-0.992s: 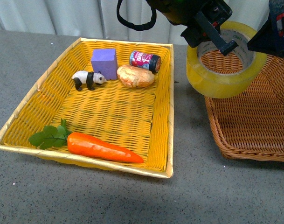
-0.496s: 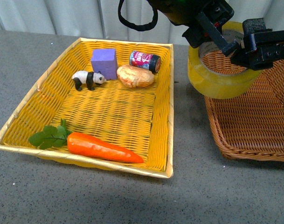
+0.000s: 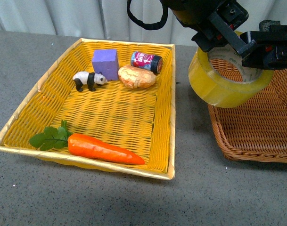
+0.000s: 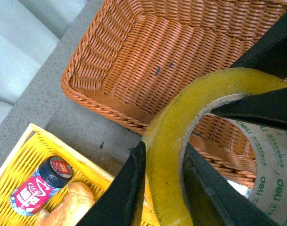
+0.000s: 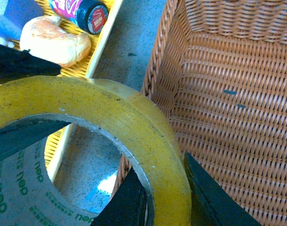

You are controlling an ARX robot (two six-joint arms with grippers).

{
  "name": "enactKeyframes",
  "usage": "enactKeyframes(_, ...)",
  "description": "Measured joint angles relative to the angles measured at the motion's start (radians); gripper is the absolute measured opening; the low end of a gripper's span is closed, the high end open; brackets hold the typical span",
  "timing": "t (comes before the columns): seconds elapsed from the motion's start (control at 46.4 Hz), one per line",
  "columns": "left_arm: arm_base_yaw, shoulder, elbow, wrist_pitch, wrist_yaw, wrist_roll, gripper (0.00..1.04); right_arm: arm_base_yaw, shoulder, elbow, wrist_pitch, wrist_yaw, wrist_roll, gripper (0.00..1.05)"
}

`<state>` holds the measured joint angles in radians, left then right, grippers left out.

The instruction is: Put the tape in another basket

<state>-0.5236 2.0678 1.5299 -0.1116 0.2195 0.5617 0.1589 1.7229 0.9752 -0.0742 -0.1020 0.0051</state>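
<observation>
Grey bench [image 3: 195, 188] w/ pale curtain [image 3: 49, 16] behind. Yellow basket [image 3: 110, 113] sits on the left, biggest item. Brown basket [image 3: 256, 132] is just beside it on the right, w/ a bench strip btwn. Tape [image 3: 218, 89] is held up over the brown basket's left rim, partly over that strip, tilted, core opening upward. Left gripper [image 4: 164, 188] jaws pinch the tape wall, one inside the core, one outside. Right gripper [image 5: 164, 197] does the same on another part of the ring. In the yellow basket: carrot [image 3: 103, 149] w/ green leaves along the near edge. At the far end are a bread roll [image 3: 137, 76], purple block [image 3: 105, 62], can [image 3: 146, 61] on its side, and panda figure [image 3: 89, 79] just left of the block.
</observation>
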Motion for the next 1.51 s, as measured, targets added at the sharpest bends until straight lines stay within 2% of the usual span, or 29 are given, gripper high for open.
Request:
enactKeyframes(0.151,0.013,0.000,0.008,0.093,-0.049,-0.091,0.54,-0.024,0.013,0.019,0.008,0.028,-0.012,0.16)
enactKeyframes(0.345,0.037,0.003,0.011,0.171,-0.142,-0.230,0.92,-0.081,0.031,0.037,0.027,0.014,-0.024,0.16)
enactKeyframes(0.41,0.041,0.005,0.010,0.192,-0.158,-0.270,1.00,-0.095,0.039,0.045,0.026,0.018,-0.026,0.16)
enactKeyframes(0.431,0.043,0.006,0.009,0.200,-0.173,-0.280,1.00,-0.097,0.042,0.046,0.024,0.026,-0.029,0.16)
enactKeyframes(0.474,0.063,0.006,0.009,0.230,-0.285,-0.326,0.98,-0.111,0.052,0.042,0.014,0.054,-0.050,0.16)
enactKeyframes(0.647,0.208,0.002,-0.005,0.282,-0.402,-0.506,0.98,-0.196,0.117,0.013,0.026,0.105,-0.090,0.16)
enactKeyframes(0.712,0.232,0.002,-0.028,0.299,-0.437,-0.564,0.98,-0.208,0.137,0.014,0.034,0.101,-0.101,0.16)
enactKeyframes(0.884,0.234,-0.031,-0.110,0.360,-0.467,-0.634,0.98,-0.206,0.203,0.059,0.034,0.082,-0.125,0.16)
enactKeyframes(1.315,0.277,-0.089,-0.235,0.430,-0.517,-0.699,0.98,-0.221,0.365,0.185,0.022,0.104,-0.157,0.16)
enactKeyframes(1.423,0.281,-0.098,-0.245,0.430,-0.528,-0.712,0.98,-0.217,0.366,0.193,0.000,0.109,-0.157,0.28)
enactKeyframes(1.509,0.282,-0.117,-0.258,0.431,-0.546,-0.724,0.98,-0.217,0.348,0.188,0.017,0.100,-0.155,0.46)
